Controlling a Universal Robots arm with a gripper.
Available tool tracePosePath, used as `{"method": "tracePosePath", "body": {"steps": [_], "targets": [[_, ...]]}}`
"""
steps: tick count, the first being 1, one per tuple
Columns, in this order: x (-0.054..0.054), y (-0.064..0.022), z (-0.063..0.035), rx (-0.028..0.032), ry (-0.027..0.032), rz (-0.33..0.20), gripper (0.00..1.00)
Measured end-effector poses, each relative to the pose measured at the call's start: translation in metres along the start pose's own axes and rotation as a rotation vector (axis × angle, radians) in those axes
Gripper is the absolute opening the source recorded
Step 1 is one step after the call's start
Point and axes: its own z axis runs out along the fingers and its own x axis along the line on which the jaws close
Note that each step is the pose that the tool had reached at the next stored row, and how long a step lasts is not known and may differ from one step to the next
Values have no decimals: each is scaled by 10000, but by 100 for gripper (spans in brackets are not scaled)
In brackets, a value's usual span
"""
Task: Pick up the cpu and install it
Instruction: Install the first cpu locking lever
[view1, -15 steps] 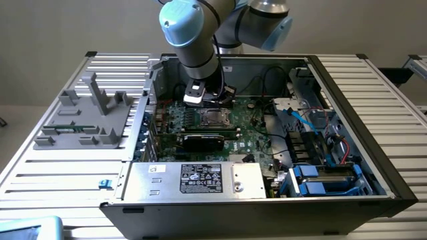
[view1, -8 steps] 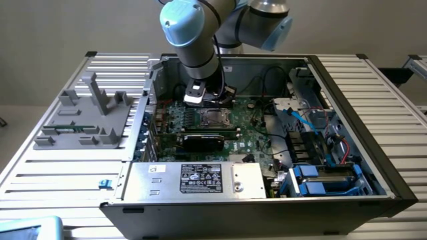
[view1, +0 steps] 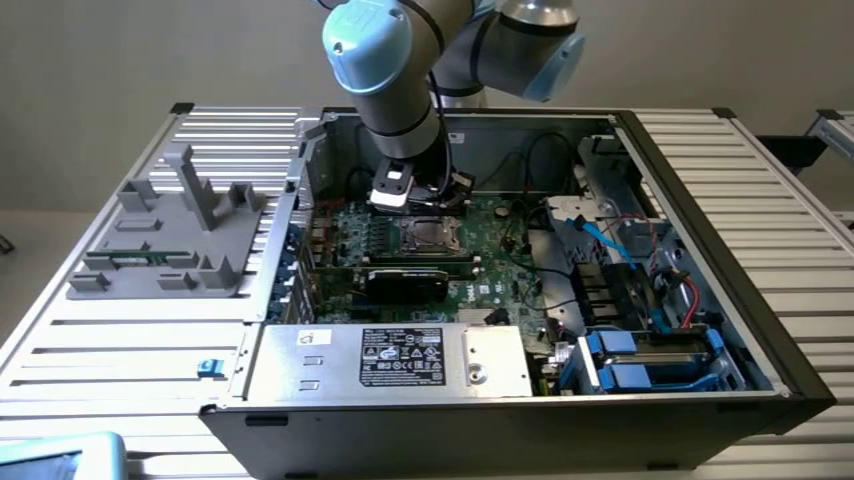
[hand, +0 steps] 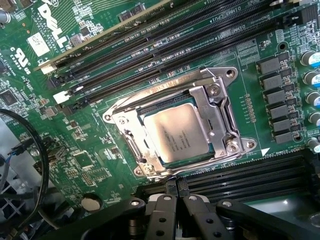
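Square, shiny silver-grey cpu (hand: 180, 134), flat within its metal-framed socket (hand: 121, 116) on the green motherboard (hand: 85, 130).

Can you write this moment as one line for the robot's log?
end effector: shut, empty, above motherboard | cpu: lying inside metal socket frame | contact: none seen

cpu (hand: 181, 134): silver-grey top, faint dark print. board (hand: 90, 130): green, white lettering. slots (hand: 150, 56): black. metal box (view1: 491, 362): silver, black label.
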Motion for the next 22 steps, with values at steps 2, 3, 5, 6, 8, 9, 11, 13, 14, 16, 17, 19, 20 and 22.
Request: {"method": "tracePosePath", "body": {"steps": [2, 3, 5, 6, 8, 9, 11, 13, 14, 16, 17, 19, 20, 22], "targets": [[0, 1, -1, -1, -1, 1, 11], [0, 1, 0, 0, -1, 1, 11], [0, 1, 0, 0, -1, 1, 11], [0, 2, 0, 0, -1, 1, 11], [0, 2, -1, -1, -1, 0, 11], [0, 2, -1, 0, -2, -1, 11], [-4, 3, -2, 2, -1, 1, 11], [-6, 4, -5, 3, -6, 1, 11], [-7, 4, -5, 4, -7, 2, 11], [-10, 5, -6, 5, -10, 5, 11], [-10, 5, -6, 5, -13, 5, 11], [-12, 5, -7, 4, -17, 7, 11], [-13, 5, -7, 4, -19, 8, 11], [-15, 6, -8, 2, -24, 11, 11]]}}
